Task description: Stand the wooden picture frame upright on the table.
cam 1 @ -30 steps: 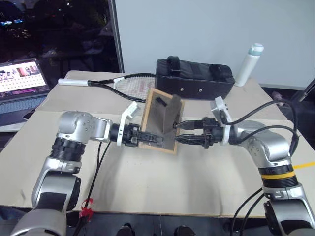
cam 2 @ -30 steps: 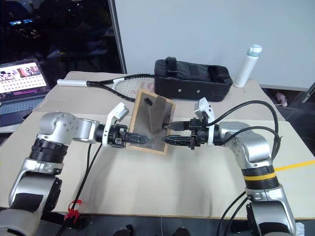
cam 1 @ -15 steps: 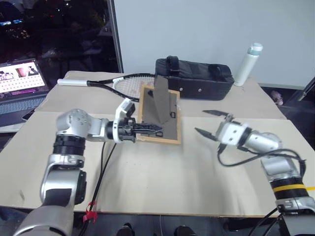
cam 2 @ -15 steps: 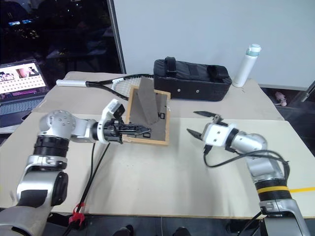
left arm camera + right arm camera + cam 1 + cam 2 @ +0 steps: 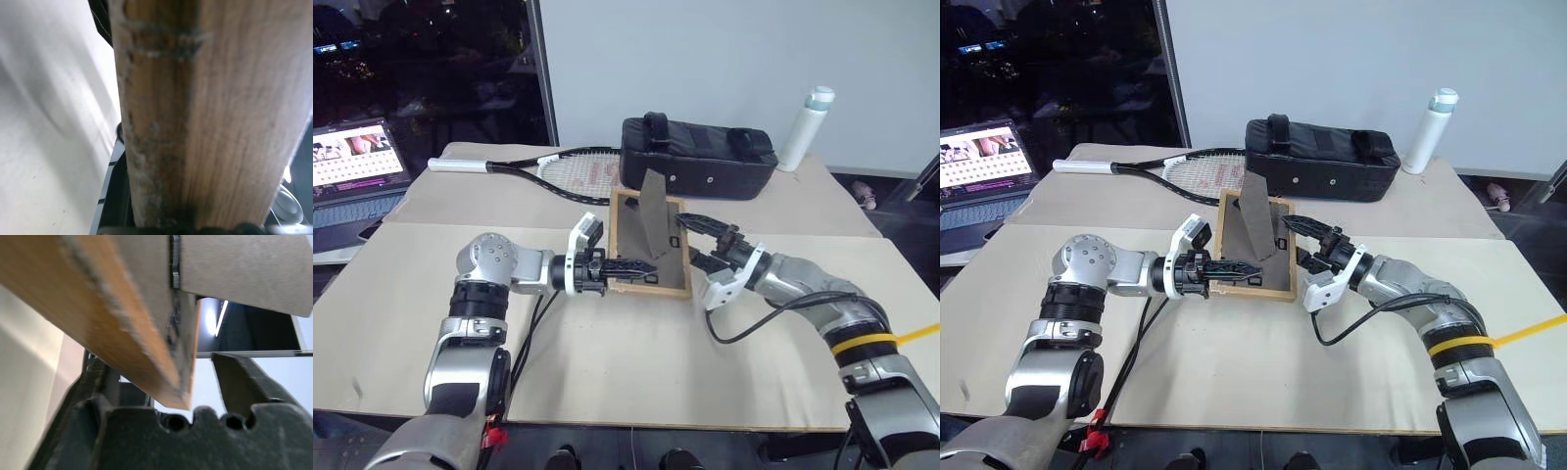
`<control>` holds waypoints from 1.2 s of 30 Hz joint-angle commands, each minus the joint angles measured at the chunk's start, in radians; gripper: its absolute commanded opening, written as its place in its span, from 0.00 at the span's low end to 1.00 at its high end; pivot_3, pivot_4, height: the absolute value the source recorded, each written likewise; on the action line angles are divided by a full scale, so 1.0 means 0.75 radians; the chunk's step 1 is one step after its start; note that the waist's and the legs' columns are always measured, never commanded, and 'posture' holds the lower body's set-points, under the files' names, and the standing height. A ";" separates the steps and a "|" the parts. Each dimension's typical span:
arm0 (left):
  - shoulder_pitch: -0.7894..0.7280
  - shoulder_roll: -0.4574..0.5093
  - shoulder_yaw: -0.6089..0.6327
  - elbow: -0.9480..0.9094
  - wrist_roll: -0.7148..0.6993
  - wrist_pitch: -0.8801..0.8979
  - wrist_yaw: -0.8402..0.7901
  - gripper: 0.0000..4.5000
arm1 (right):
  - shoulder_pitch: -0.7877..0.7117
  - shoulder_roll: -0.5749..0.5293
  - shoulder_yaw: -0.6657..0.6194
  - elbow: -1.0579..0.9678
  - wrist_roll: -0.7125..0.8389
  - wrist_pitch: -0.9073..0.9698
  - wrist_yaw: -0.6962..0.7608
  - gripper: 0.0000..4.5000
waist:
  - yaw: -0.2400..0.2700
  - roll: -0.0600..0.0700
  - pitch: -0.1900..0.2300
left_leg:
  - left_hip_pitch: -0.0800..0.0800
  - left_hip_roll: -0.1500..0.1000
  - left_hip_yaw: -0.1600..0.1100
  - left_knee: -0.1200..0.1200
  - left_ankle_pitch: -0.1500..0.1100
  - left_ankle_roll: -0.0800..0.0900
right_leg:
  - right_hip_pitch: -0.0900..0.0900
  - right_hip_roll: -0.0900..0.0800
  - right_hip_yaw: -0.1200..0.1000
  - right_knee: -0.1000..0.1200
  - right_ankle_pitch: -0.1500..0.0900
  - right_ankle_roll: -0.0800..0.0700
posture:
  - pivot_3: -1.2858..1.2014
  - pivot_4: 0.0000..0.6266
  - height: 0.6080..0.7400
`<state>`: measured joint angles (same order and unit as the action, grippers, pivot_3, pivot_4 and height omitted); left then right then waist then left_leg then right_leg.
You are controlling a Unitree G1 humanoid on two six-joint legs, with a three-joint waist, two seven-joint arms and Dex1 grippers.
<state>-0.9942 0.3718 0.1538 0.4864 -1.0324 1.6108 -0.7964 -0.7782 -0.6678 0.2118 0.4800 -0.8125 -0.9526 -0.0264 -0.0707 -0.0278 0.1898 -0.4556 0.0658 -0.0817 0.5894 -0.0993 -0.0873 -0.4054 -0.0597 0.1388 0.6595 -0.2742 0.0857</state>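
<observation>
Wooden picture frame (image 5: 651, 245) clamped by left pincer (image 5: 644, 265); right pincer (image 5: 693, 241), fingers apart, returned beside it.

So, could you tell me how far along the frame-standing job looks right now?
Done: the wooden picture frame's stand is folded out from its dark back. In hand: the left gripper is shut on the frame's left edge, holding it above the table, while the open right gripper straddles its right edge. Left: setting the frame upright on its stand and letting go.
</observation>
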 commanded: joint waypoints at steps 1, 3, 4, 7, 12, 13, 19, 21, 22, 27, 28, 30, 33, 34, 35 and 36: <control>0.014 0.024 -0.037 -0.055 -0.090 0.005 0.007 0.14 | -0.056 -0.012 0.004 -0.012 0.032 -0.064 -0.071 0.38 | -0.003 0.000 0.000 | 0.000 0.000 0.000 0.000 0.000 0.000 | 0.000 0.000 0.000 0.000 0.000 0.000 | 0.52 0.24 0.85; 0.026 0.044 -0.053 -0.070 -0.106 0.005 0.008 0.25 | -0.063 -0.020 0.017 0.001 0.035 -0.079 -0.083 0.33 | -0.003 0.000 0.000 | 0.001 0.000 0.000 0.000 0.000 0.000 | 0.000 0.000 0.000 0.001 0.000 0.000 | 0.52 0.24 0.85; 0.033 0.054 -0.057 -0.081 -0.104 0.005 0.006 0.36 | -0.067 -0.024 0.022 0.009 0.039 -0.086 -0.086 0.33 | -0.002 0.000 0.000 | 0.001 0.000 0.000 0.000 0.000 0.000 | 0.000 0.000 0.000 0.002 0.000 0.000 | 0.52 0.24 0.85; 0.045 0.076 -0.045 -0.102 -0.058 0.003 0.005 0.59 | -0.077 -0.035 0.035 0.030 0.064 -0.102 -0.082 0.27 | -0.001 0.000 0.000 | 0.003 -0.001 -0.001 0.000 0.000 0.000 | 0.003 0.000 0.000 0.001 0.000 0.000 | 0.52 0.24 0.85; 0.108 0.219 -0.092 -0.223 0.006 -0.111 -0.140 1.00 | -0.077 -0.042 0.035 0.064 0.146 -0.111 -0.037 0.27 | -0.011 0.000 0.000 | 0.004 -0.001 -0.001 0.000 0.000 0.000 | 0.002 0.000 0.000 0.003 0.000 0.000 | 0.52 0.24 0.85; 0.125 0.269 -0.110 -0.254 0.035 -0.172 -0.192 1.00 | -0.075 -0.040 0.031 0.076 0.187 -0.107 -0.011 0.27 | -0.013 0.000 0.000 | 0.004 -0.001 -0.001 0.000 0.001 0.000 | 0.002 0.000 0.000 0.004 0.000 -0.001 | 0.52 0.24 0.85; 0.377 0.492 -0.167 -0.545 0.382 -0.948 -0.494 1.00 | -0.052 0.047 -0.024 0.178 0.821 0.186 0.520 0.27 | -0.026 0.000 0.000 | 0.007 0.000 -0.001 -0.001 0.001 -0.001 | 0.005 0.000 0.000 0.003 0.000 -0.002 | 0.52 0.24 0.85; 0.440 0.508 -0.158 -0.592 0.455 -1.112 -0.518 1.00 | -0.051 0.086 -0.097 0.182 1.080 0.448 0.760 0.27 | -0.031 0.000 0.001 | 0.009 0.000 0.000 -0.002 0.001 -0.001 | 0.009 0.000 0.000 0.003 0.000 -0.002 | 0.52 0.24 0.85; 0.456 0.496 -0.146 -0.596 0.465 -1.148 -0.512 1.00 | -0.056 0.101 -0.137 0.168 1.187 0.582 0.847 0.27 | -0.025 0.000 0.001 | 0.011 0.000 0.000 -0.001 0.001 -0.001 | 0.010 0.000 0.000 0.003 0.000 -0.002 | 0.52 0.24 0.85; 0.574 0.452 -0.201 -0.656 0.616 -1.350 -0.441 1.00 | -0.120 0.114 -0.332 0.098 1.606 1.507 1.076 0.27 | 0.000 0.000 0.001 | 0.013 0.002 -0.001 0.000 0.001 0.000 | 0.018 -0.001 -0.004 -0.001 0.000 -0.002 | 0.52 0.24 0.85; 0.599 0.442 -0.216 -0.667 0.640 -1.378 -0.436 1.00 | -0.123 0.104 -0.340 0.088 1.626 1.612 1.097 0.27 | 0.001 0.000 0.001 | 0.013 0.002 -0.001 0.000 0.001 0.001 | 0.018 -0.001 -0.004 -0.001 0.000 -0.002 | 0.52 0.24 0.85; 0.647 0.413 -0.238 -0.697 0.669 -1.395 -0.404 1.00 | -0.128 0.083 -0.351 0.069 1.671 1.839 1.145 0.27 | 0.002 0.000 0.002 | 0.013 0.002 -0.001 -0.002 0.000 0.002 | 0.017 0.000 -0.004 -0.001 -0.002 -0.003 | 0.52 0.24 0.85; 0.654 0.337 -0.226 -0.720 0.688 -1.409 -0.310 1.00 | -0.125 0.068 -0.368 0.057 1.698 2.067 1.144 0.27 | 0.002 0.000 0.002 | 0.010 0.002 0.000 -0.002 -0.001 0.003 | 0.012 0.000 -0.005 0.000 -0.003 -0.004 | 0.52 0.24 0.85; 0.635 0.304 -0.207 -0.722 0.674 -1.379 -0.261 1.00 | -0.121 0.067 -0.372 0.052 1.699 2.112 1.143 0.27 | 0.002 0.000 0.002 | 0.008 0.002 0.000 -0.002 -0.001 0.003 | 0.010 0.000 -0.005 0.001 -0.003 -0.004 | 0.52 0.24 0.85; 0.616 0.276 -0.187 -0.724 0.656 -1.353 -0.221 1.00 | -0.114 0.066 -0.378 0.040 1.715 2.182 1.156 0.27 | 0.004 0.000 0.002 | 0.005 0.002 0.000 0.000 0.000 0.003 | 0.006 0.000 -0.005 0.004 -0.003 -0.004 | 0.52 0.24 0.85; 0.603 0.256 -0.176 -0.723 0.665 -1.356 -0.186 1.00 | -0.099 0.066 -0.381 0.022 1.722 2.234 1.160 0.27 | 0.004 0.000 0.002 | 0.000 0.002 0.000 0.002 0.000 0.003 | 0.001 0.000 -0.005 0.006 -0.003 -0.004 | 0.52 0.24 0.85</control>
<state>-0.5023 0.5696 -0.0234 -0.0119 -0.5170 0.5917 -0.9900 -0.8464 -0.5989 -0.0320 0.5719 0.4355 0.6483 0.8257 -0.0679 -0.0277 0.1910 -0.4563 0.0673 -0.0821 0.5912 -0.0989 -0.0843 -0.4050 -0.0598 0.1352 0.6642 -0.2763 0.0831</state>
